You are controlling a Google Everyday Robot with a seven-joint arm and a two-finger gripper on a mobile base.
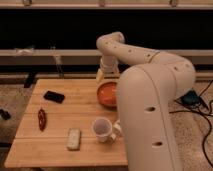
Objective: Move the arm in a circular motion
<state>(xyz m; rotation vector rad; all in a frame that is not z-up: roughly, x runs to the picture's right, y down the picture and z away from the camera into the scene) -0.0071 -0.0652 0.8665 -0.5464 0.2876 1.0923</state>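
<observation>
My glossy white arm (150, 100) fills the right side of the camera view, rising from the lower right, bending at an elbow (109, 42) near the top centre and coming down to a small yellowish tip. The gripper (102, 76) is that tip, hanging well above the wooden table (60, 107) near its far edge, at the back left rim of an orange bowl (107, 93). The arm hides the right part of the bowl and the table's right side.
On the table lie a black phone (53, 96), a red chilli-like object (42, 118), a pale rectangular packet (74, 139) and a white cup (102, 129). A dark wall with a rail runs behind. Cables (197, 100) lie on the floor at right.
</observation>
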